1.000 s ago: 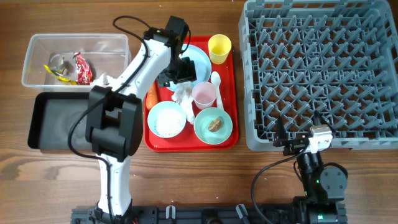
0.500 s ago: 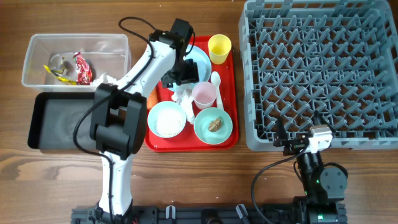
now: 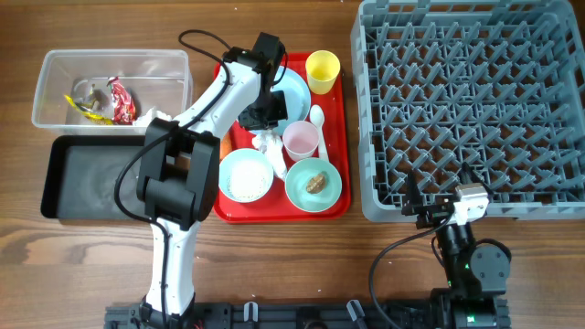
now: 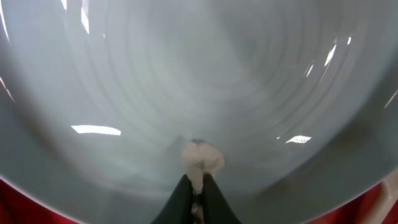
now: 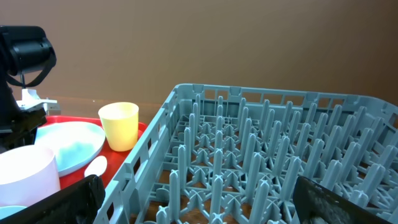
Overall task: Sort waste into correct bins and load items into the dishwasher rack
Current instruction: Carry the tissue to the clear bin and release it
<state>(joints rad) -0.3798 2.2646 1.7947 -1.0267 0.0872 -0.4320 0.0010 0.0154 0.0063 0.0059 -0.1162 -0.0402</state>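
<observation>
Wooden worktop [image 3: 73, 274] under it all, with red tray [image 3: 274, 216] at centre, rack [image 3: 475, 100] to the right, tub [image 3: 55, 64] and black tray [image 3: 91, 178] to the left.

Over the last second, only a small shift. Left arm's elbow swung a little toward the red tray. Left claw [image 3: 260, 113] eased down across the plate [image 3: 291, 87] toward its near rim, just beside the tissue [image 3: 268, 142]. No other movement: dishes, tissue and wrappers [image 3: 119, 99] in the same spots as before.

From the left wrist, plate [image 4: 199, 74] close below and filling the view. Fingertips pressed together on the pale end of the tissue. Points, probably, to a pick-up of the tissue as waste, with the carry to a bin yet to come. Bulk of the tissue on the red tray, between plate and rice bowl [image 3: 245, 175], its end gripped by the left claw.

Right claw [image 5: 199, 202] parked low at the rack's front edge, fingers spread wide, holding nothing, unmoved.

No dish in the rack yet: plate, rice bowl, second bowl [image 3: 313, 183], yellow cup [image 3: 323, 68], pink cup [image 3: 300, 139] and spoon [image 3: 317, 117] all on the red tray. Wrappers already in the tub. Sorting part done by the look of it, loading not begun.
</observation>
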